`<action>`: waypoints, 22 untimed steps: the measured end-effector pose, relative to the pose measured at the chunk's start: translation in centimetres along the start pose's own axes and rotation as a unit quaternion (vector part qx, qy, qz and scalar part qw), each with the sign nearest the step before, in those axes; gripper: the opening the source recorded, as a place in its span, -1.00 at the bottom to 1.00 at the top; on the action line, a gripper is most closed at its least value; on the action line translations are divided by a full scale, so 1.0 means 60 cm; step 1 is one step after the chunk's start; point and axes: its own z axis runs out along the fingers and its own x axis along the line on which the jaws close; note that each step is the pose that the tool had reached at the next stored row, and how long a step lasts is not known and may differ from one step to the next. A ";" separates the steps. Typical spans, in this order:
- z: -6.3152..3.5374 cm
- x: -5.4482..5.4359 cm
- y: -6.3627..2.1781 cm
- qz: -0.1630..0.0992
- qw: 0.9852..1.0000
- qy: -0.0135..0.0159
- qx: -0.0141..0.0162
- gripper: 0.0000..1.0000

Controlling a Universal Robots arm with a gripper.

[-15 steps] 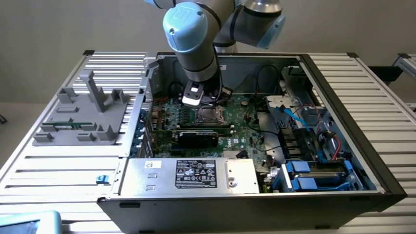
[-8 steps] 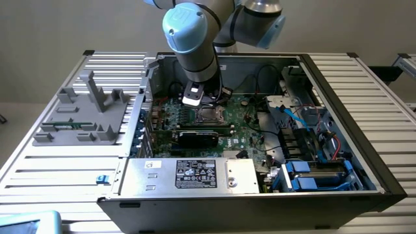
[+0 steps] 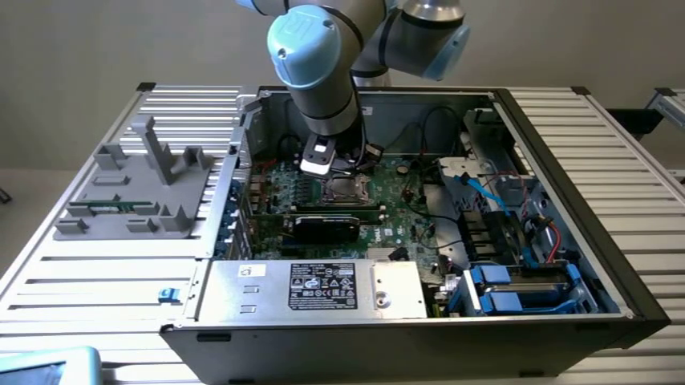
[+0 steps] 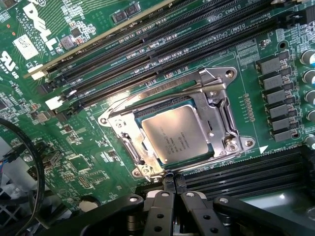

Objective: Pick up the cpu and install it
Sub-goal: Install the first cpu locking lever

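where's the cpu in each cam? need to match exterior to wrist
Exterior view: the cpu lies on the green motherboard, directly under the end effector.
Wrist view: the cpu sits inside the metal socket frame, just beyond the tips of the end effector.
Shared landmark: the end effector, right by the cpu in both views.

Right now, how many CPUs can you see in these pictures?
1. The cpu lies in the metal socket frame on the green motherboard, close to the shut end effector. Another could be hidden elsewhere.
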 end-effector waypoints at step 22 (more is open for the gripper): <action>0.000 0.000 0.000 0.000 1.000 0.001 0.001 -0.77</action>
